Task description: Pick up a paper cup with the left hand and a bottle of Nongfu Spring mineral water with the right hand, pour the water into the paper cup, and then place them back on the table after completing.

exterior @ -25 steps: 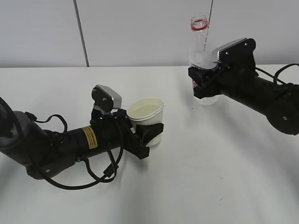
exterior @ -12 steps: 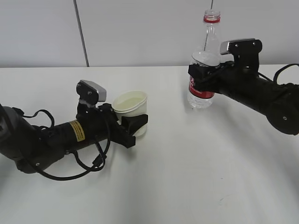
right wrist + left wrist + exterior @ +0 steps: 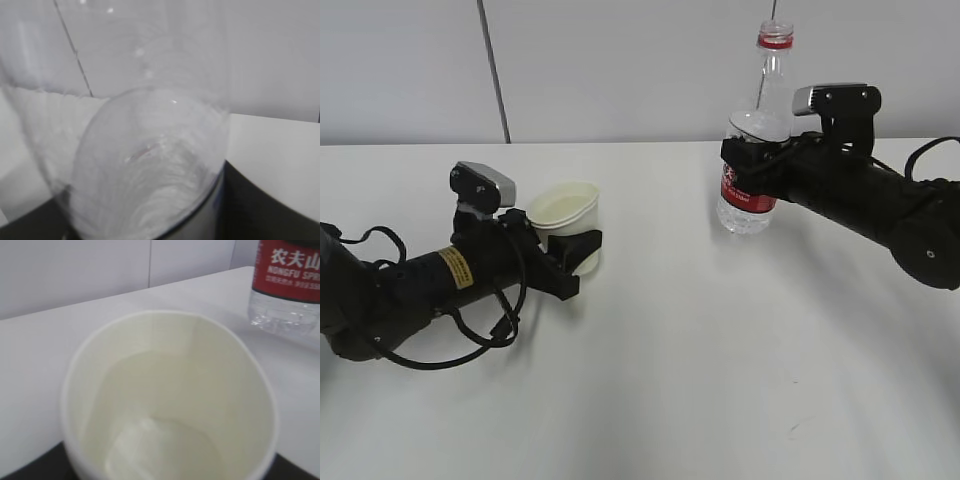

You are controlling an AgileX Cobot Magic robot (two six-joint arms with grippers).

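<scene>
The left hand's gripper (image 3: 582, 252) is shut on a white paper cup (image 3: 566, 226), held upright low over the white table (image 3: 700, 360) at the left. In the left wrist view the cup (image 3: 170, 400) fills the frame and clear water (image 3: 165, 450) lies in its bottom. The right hand's gripper (image 3: 745, 160) is shut on the Nongfu Spring bottle (image 3: 755, 140), upright, uncapped, red label, its base above the table. The bottle's clear shoulder (image 3: 150, 165) fills the right wrist view; its lower part (image 3: 287, 285) shows in the left wrist view.
A grey wall (image 3: 620, 70) with a dark vertical seam stands behind the table. Black cables (image 3: 470, 340) loop beside the left arm. Bare tabletop lies between the cup and the bottle and toward the front.
The left arm has drawn the cup left. The right arm has brought the bottle from a tilt back to upright.
</scene>
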